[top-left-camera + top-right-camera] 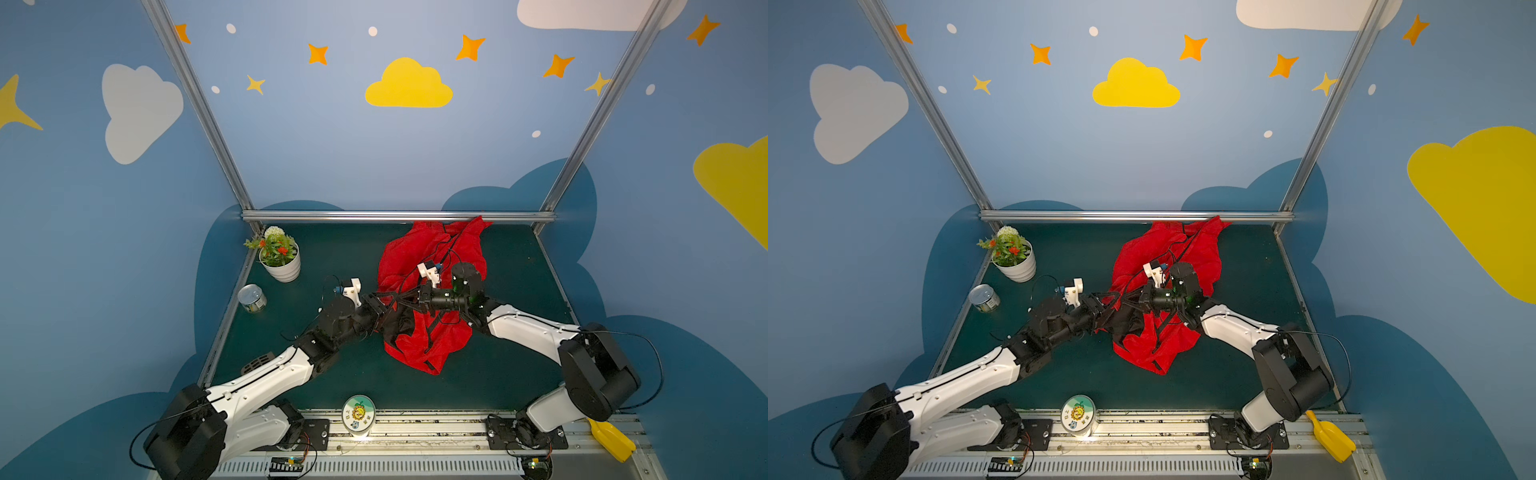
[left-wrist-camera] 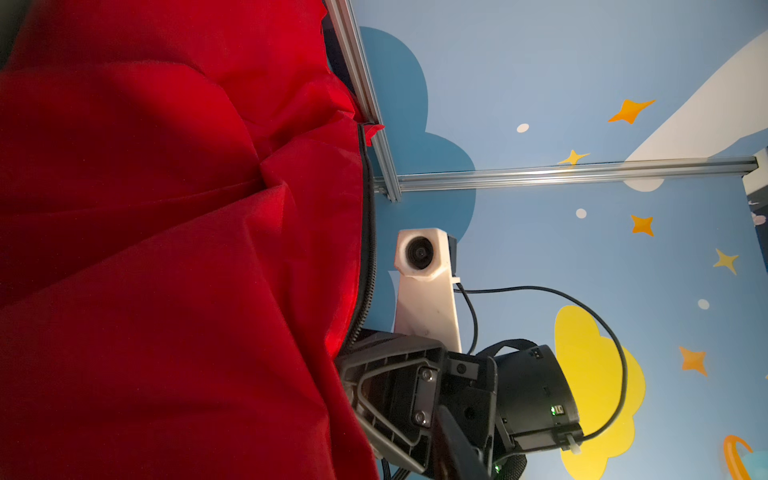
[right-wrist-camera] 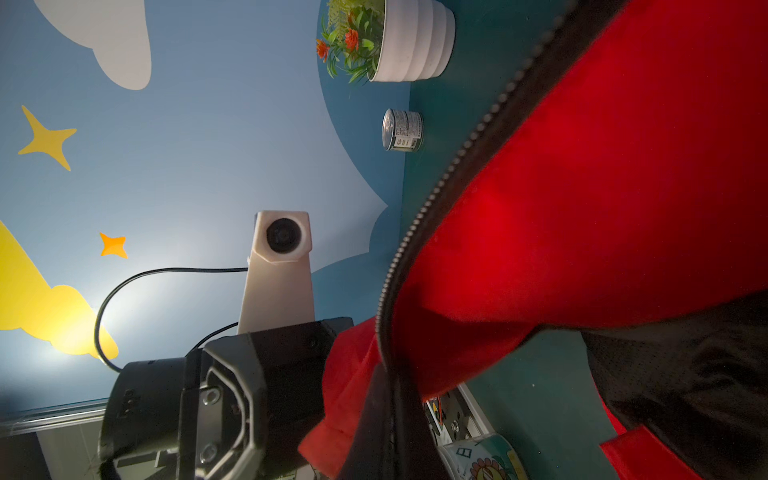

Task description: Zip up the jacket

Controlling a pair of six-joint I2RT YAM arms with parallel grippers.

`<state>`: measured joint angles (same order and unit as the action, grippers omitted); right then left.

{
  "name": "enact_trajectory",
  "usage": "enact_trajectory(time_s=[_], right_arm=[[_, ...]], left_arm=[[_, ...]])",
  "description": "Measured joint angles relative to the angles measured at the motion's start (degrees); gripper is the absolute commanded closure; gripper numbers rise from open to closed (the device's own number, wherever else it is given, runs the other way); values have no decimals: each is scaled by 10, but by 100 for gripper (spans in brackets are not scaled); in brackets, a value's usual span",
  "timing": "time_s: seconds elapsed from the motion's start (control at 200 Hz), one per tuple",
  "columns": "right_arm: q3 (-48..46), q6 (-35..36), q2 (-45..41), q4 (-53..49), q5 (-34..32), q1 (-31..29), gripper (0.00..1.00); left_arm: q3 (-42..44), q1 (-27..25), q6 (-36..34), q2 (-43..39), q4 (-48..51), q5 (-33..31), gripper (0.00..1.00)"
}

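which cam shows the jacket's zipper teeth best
Right wrist view: the jacket's zipper teeth run close up, each one distinct. The left wrist view shows them darker and thinner; in both top views they are just thin black lines.

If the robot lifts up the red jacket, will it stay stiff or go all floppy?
Probably floppy: the bright red thin fabric jacket lies crumpled in soft folds on the dark green table. It's likely light, since the cloth looks thin and bunches easily. Its black zipper edge curves, so it would probably sag too.
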<state>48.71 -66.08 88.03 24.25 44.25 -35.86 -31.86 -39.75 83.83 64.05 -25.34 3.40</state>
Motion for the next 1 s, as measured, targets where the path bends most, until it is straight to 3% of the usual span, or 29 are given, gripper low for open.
enact_trajectory(time_s=[0.105,0.36,0.461,0.551,0.626,0.751,0.996], right_arm=[[2,5,0,-4,1,0,100],[5,10,-1,-22,4,0,100],[12,16,-6,-31,4,0,100],[17,20,-12,-40,4,0,61],[19,23,-24,-53,2,0,48],[19,33,-70,-109,-21,8,44],[16,112,-156,-342,-116,27,46]], left_arm=[[-1,0,-1,0,1,1,65],[-1,0,-9,1,21,6,96],[-1,-1,-15,1,30,6,97],[-1,-1,-18,0,35,7,97],[-1,-1,-26,0,44,7,97],[-1,-1,-37,-8,67,4,97],[-1,2,-50,-31,96,-14,97]])
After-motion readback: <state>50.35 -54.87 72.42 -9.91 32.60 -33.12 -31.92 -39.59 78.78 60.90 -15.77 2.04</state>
